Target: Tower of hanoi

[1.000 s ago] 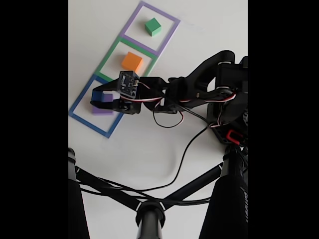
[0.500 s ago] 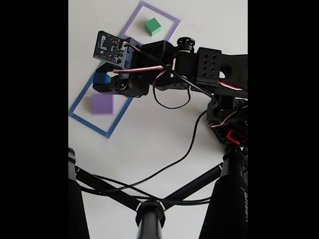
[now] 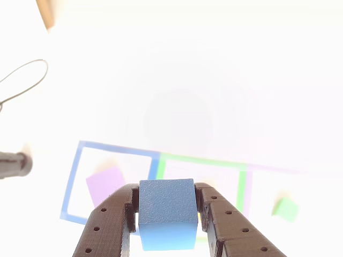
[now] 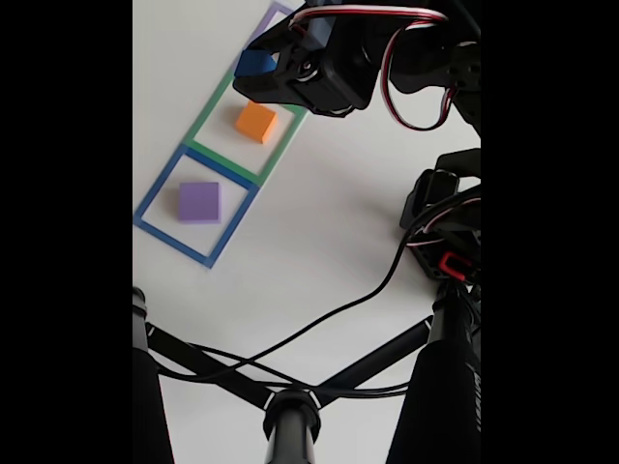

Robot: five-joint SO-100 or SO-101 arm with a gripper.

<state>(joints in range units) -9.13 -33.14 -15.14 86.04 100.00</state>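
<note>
Fingers (image 3: 167,225) clamp blue cube (image 3: 166,213); green cube (image 3: 286,208) seen in other view, orange cube (image 4: 256,122) in fixed

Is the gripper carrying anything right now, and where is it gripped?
Yes: the gripper holds the blue cube, one finger on each of two opposite side faces, lifted off the table.

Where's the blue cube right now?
The blue cube is clamped in the claw, lifted off the table near the top of the fixed view, up and slightly left of the orange cube in the green outline.
</note>
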